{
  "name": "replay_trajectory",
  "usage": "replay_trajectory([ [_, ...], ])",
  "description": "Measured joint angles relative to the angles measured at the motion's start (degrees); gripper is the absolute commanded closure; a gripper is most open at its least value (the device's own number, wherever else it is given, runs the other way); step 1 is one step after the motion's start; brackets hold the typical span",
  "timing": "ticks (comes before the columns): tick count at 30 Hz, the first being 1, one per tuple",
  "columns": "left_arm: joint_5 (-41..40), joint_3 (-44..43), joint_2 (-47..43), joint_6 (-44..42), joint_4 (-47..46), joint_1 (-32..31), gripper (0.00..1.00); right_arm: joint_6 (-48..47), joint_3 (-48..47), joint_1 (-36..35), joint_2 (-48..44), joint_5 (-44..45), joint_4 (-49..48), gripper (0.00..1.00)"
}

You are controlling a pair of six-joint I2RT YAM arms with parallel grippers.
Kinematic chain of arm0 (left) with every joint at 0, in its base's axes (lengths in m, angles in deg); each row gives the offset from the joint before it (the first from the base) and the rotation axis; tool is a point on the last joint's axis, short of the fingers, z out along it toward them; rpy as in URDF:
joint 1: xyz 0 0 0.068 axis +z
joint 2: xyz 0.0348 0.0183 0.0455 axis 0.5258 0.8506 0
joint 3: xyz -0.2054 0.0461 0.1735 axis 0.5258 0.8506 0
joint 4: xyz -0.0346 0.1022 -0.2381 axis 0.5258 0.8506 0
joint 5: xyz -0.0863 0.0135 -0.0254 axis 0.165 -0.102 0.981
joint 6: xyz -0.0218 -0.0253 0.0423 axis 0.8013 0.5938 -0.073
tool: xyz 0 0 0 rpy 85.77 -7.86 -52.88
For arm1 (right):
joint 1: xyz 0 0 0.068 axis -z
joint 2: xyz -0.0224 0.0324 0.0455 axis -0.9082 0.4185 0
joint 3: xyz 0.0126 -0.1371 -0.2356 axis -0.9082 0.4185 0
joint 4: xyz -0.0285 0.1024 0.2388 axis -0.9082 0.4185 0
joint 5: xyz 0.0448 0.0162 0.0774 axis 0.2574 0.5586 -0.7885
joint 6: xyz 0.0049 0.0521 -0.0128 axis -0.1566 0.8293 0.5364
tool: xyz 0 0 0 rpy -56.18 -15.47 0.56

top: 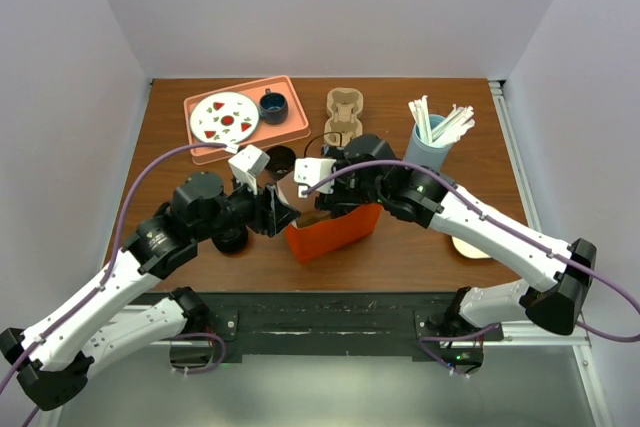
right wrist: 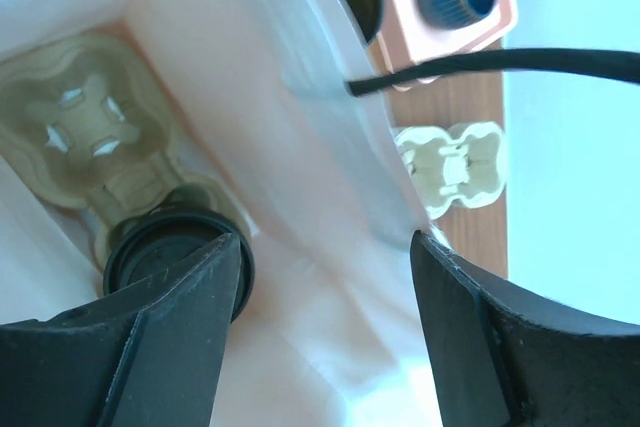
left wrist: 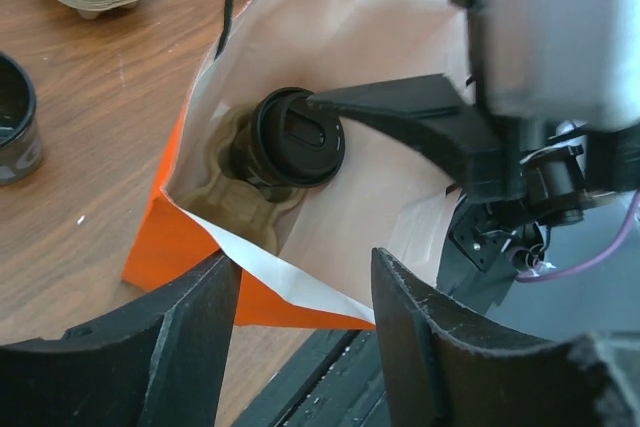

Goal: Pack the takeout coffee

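The takeout coffee [left wrist: 298,139], a dark cup with a black sip lid, stands in a tan pulp carrier [right wrist: 80,127] at the bottom of the orange paper bag [top: 335,232]; it also shows in the right wrist view [right wrist: 165,252]. My right gripper [right wrist: 325,247] is open at the bag's mouth, with one of its fingers [left wrist: 400,112] reaching in well above the lid. My left gripper [left wrist: 305,277] is open, its jaws standing either side of the bag's near rim without closing on it. In the top view both grippers meet over the bag, left [top: 275,212] and right [top: 318,192].
A lidless dark cup [left wrist: 10,117] stands left of the bag. A stack of spare carriers [top: 343,112] lies behind it. A pink tray [top: 215,152] holds a plate and a blue cup [top: 272,104]. A pale blue cup of straws [top: 430,142] stands at the right.
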Motion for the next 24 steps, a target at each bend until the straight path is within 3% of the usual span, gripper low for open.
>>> replay_trajectory([
  [9,-3.32,-0.85,-0.72,-1.64,1.81,0.0,0.28,2.32,-2.97,0.0,0.0,0.04,-0.55,0.4],
  [15,-4.9,-1.75,-1.05,-2.84,2.84,0.0,0.26,4.9,-4.17,0.0,0.04,0.09,-0.7,0.41],
  [24,-6.73,-2.78,-2.62,-3.8,3.85,0.0,0.24,8.22,-4.83,0.0,1.16,0.55,-3.15,0.51],
])
